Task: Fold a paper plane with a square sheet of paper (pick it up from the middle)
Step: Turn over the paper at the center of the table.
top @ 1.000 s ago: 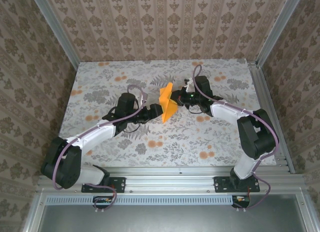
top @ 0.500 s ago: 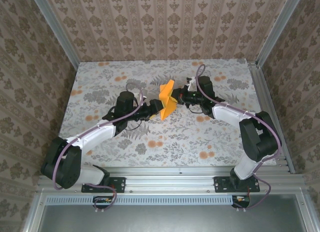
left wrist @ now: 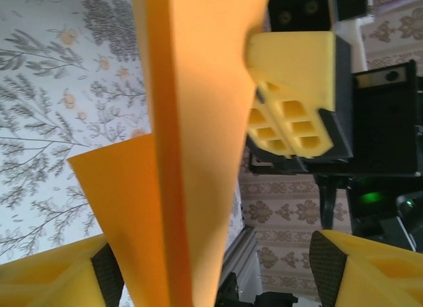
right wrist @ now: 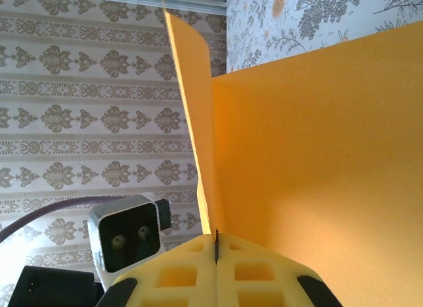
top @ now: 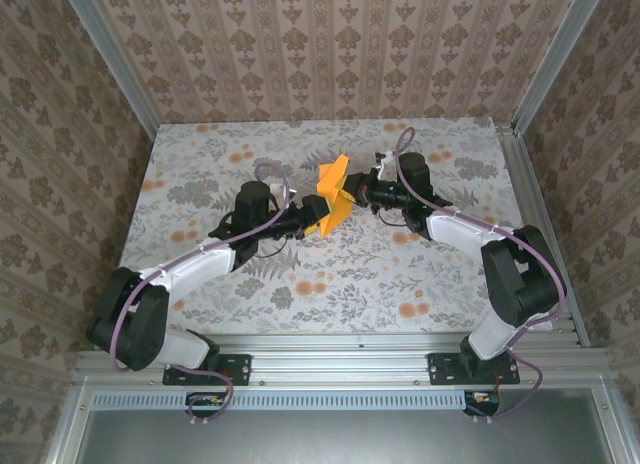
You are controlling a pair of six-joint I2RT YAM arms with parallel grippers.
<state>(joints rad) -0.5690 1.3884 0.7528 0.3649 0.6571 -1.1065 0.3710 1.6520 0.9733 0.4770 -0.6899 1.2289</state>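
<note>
The orange square sheet of paper (top: 330,194) is folded into a creased wedge with two flaps and hangs above the middle of the table. My right gripper (top: 353,196) is shut on its crease; in the right wrist view the yellow pads (right wrist: 264,274) meet with the paper's (right wrist: 317,141) fold pinched at the right gripper (right wrist: 216,244). My left gripper (top: 312,222) comes from the left, open. In the left wrist view its fingertips (left wrist: 370,267) stand wide on either side of the paper's (left wrist: 192,122) lower edge, the left one close to the sheet.
A grey floral cloth (top: 250,274) with small orange flower prints covers the table. Patterned walls enclose it on three sides, with an aluminium rail (top: 530,204) along the right edge. The two wrists are nearly touching at the centre.
The left gripper has pushed forward and up onto the paper's lower end, its jaws narrowing a little. The right gripper has lifted the paper slightly.
</note>
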